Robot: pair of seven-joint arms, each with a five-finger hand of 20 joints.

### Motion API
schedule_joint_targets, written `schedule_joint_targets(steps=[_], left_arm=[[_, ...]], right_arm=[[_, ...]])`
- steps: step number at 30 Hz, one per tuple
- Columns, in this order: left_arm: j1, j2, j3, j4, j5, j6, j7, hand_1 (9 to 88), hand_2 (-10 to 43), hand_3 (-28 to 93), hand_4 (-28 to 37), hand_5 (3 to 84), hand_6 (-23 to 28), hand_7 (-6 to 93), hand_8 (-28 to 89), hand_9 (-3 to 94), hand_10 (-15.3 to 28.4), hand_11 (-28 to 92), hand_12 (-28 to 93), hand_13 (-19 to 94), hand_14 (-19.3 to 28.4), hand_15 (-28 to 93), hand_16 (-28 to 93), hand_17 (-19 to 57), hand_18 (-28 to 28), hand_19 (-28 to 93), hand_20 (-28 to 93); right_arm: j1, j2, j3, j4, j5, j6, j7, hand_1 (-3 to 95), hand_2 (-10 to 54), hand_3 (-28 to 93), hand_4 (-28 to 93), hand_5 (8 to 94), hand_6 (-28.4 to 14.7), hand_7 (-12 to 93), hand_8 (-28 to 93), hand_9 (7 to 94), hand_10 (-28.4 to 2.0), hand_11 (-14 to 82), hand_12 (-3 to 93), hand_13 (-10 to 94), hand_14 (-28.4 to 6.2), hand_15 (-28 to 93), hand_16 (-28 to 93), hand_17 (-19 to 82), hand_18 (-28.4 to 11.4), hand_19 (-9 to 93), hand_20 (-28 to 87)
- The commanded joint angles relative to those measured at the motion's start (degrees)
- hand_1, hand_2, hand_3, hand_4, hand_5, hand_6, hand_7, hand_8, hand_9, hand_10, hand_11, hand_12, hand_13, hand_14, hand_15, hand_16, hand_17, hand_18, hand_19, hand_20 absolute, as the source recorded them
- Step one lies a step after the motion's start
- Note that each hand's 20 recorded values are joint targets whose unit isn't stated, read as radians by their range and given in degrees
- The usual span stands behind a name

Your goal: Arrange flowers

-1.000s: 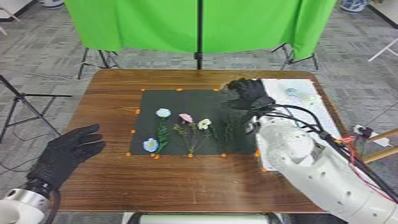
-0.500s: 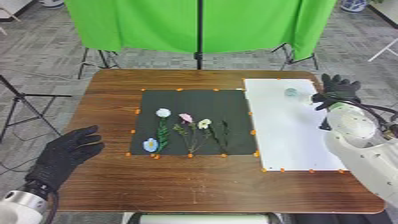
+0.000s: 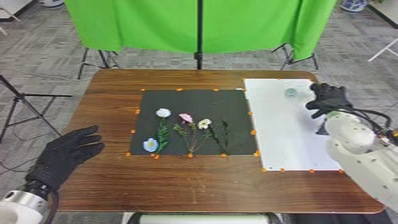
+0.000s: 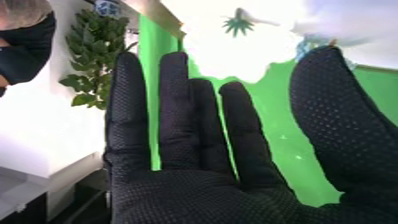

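Note:
My right hand [image 3: 328, 98] is over the right edge of the white board [image 3: 293, 145], open. In the right wrist view the right hand [image 4: 209, 195] has straight fingers, the thumb apart. Beyond them is a white, ragged-edged shape [image 4: 240, 47] with a green star-shaped piece; I cannot tell whether the hand touches it. My left hand [image 3: 67, 152] rests open, left of the black mat [image 3: 191, 96]. On the mat lie a white flower [image 3: 163, 113], a blue flower [image 3: 150, 145], a pink flower [image 3: 186, 118], a cream flower [image 3: 204, 123] and green stems [image 3: 225, 135].
A small pale green item [image 3: 290, 92] is on the white board's far part. Orange dots line the mat and board on the brown table [image 3: 204, 185]. A green curtain [image 3: 151, 25] hangs behind the table, with stand legs below it.
My right hand has moved from the black mat's right edge across the white board to its right side. My left hand has stayed put.

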Motion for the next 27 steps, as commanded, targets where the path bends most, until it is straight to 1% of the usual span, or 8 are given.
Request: schedule_joint_targets(steps=[1,3,5,6,8,11,21,27], left_arm=[[0.7,-0.26,0.09,0.21,0.17,0.36,-0.48,26.0,6.9,76,-27.6,35.7,6.6,31.4,-16,31.4,15.8,40,13,26,17.8,56,-7,-6.5,23.0,61,3],[0.7,-0.37,0.04,0.18,0.16,0.23,-0.56,26.0,6.9,76,-27.6,35.7,6.6,31.4,-16,31.4,15.7,40,13,26,17.8,56,-7,-6.5,23.0,61,3],[0.7,-0.37,0.17,0.2,0.17,0.2,-0.5,26.1,7.0,76,-27.6,35.7,6.6,31.4,-16,31.5,15.8,40,13,26,17.8,56,-7,-6.5,23.0,61,3],[0.8,-0.43,0.12,0.14,0.16,0.19,-0.52,26.1,7.0,76,-27.6,35.7,6.6,31.4,-16,31.5,15.7,40,13,26,17.8,56,-7,-6.5,23.0,61,3],[0.9,-0.54,0.14,0.09,0.21,0.38,-0.36,26.1,7.0,76,-27.6,35.7,6.6,31.4,-16,31.4,15.8,40,13,26,17.9,56,-7,-6.5,23.0,61,3],[1.0,-0.66,0.02,0.01,0.23,0.25,-0.28,26.1,7.0,76,-27.6,35.7,6.6,31.4,-16,31.4,15.8,40,13,26,17.9,56,-7,-6.5,23.0,61,3],[0.4,-0.62,0.61,0.32,0.16,-0.08,-0.07,26.1,7.0,76,-27.6,35.7,6.6,31.2,-15,31.4,15.7,40,13,26,17.9,56,-7,-6.5,23.0,61,3],[0.2,-0.36,0.95,0.44,0.12,-0.21,-0.17,26.1,7.0,76,-27.5,35.7,6.6,31.3,-16,31.5,15.8,40,13,26,17.9,56,-7,-6.5,23.0,61,3]], right_arm=[[1.8,-0.8,-0.8,1.0,-2.6,-3.8,1.4,35.9,-8.9,91,-28,39.6,-3.1,30,-21,40.9,-8.9,29.7,16.4,51,-4.7,48,12,21,-15.0,71,18],[2.5,-0.8,-2.3,1.7,-2.3,-2.0,1.8,37.0,-8.3,90,-28,41.2,-2.2,33,-22,42.2,-9.3,33.7,17.4,52,-4.0,51,13,22,-14.6,73,19],[2.5,-0.8,-2.7,2.4,-2.0,1.6,0.4,40.9,-8.0,86,-28,44.3,-0.9,36,-24,45.1,-9.6,38.6,17.7,56,-2.4,51,21,25,-14.3,75,21],[2.6,-0.8,-3.0,2.4,-1.4,2.5,0.6,43.5,-7.5,84,-28,47.9,-0.2,38,-23,50.8,-8.7,38.5,22.6,61,-0.9,50,26,27,-14.6,76,23],[2.3,-0.7,-3.5,2.6,-1.8,6.8,-0.9,47.6,-6.3,80,-28,56.7,0.9,47,-18,67.0,-6.0,27.7,35.7,70,0.2,46,32,31,-14.4,76,27],[1.6,-0.4,-3.2,0.6,-1.2,8.8,-2.0,50.8,-7.5,81,-28,68.5,2.1,48,-13,82.2,-3.5,22.2,44.0,80,-0.2,46,34,35,-14.6,76,33],[2.2,-2.8,-5.3,-12.7,-0.4,14.9,-11.5,50.5,-9.4,84,-28,71.3,1.6,47,-13,84.4,-3.8,21.4,45.7,82,-0.2,47,36,36,-15.0,77,36],[5.0,-7.0,-10.2,-15.3,-2.0,12.3,-15.6,50.1,-9.5,84,-28,70.4,1.8,48,-13,83.8,-4.1,21.6,46.0,81,0.0,48,36,35,-14.9,77,37]])
